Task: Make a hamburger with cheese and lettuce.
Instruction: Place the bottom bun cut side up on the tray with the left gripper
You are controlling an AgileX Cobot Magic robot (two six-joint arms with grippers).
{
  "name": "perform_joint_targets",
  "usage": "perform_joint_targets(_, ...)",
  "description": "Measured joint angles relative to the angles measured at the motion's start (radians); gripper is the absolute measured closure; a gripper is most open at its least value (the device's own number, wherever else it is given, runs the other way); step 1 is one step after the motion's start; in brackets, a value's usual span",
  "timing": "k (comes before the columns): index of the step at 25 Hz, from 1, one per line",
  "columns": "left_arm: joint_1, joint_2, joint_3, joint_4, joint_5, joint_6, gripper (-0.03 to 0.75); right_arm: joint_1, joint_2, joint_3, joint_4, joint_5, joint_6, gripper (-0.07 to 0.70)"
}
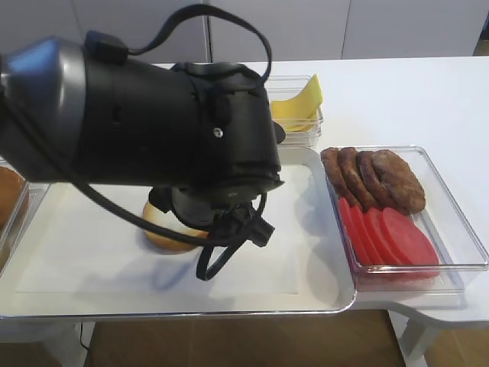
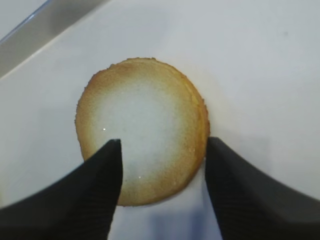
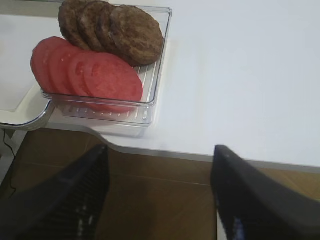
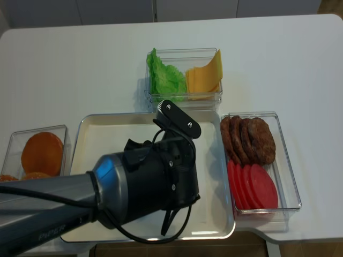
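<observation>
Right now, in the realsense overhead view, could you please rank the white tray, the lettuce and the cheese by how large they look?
1. White tray, clearly the largest, though partly covered by the arm.
2. Lettuce and cheese look alike in size; I would not rank them.

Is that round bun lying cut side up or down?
Up: the round golden-rimmed bun half shows its pale flat cut face, on the white tray.

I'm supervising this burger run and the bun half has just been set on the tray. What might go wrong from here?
1. The left gripper hangs open low over the bun half, one finger over its cut face; lifting off askew could drag it across the tray.
2. Cheese and lettuce share one clear box, so a grab might take both.
3. The cheese slices are fanned in a stack; several may come up together.
</observation>
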Motion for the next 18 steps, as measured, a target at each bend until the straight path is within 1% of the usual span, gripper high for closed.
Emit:
perform_joint_targets(5, 0.0, 0.0, 0.0, -0.045, -0.008, -0.001, 0.319, 0.0, 0.0, 0.0, 0.0, 0.0, 0.0, 0.153)
perform_joint_targets(7, 0.0, 0.0, -0.004, -0.07, -0.008, 0.015, 0.319, 0.0, 0.0, 0.0, 0.0, 0.0, 0.0, 0.153)
perform_joint_targets(11, 0.03, 0.0, -0.068, -0.151, -0.008, 0.135, 0.319, 0.0, 0.0, 0.0, 0.0, 0.0, 0.0, 0.153)
perform_joint_targets(15, 0.092, 0.0, -0.149, -0.264, -0.008, 0.293, 0.319, 0.0, 0.0, 0.0, 0.0, 0.0, 0.0, 0.153)
perform_joint_targets(18, 0.162, 0.0, -0.185, -0.372, -0.004, 0.41, 0.319, 0.0, 0.0, 0.0, 0.0, 0.0, 0.0, 0.153)
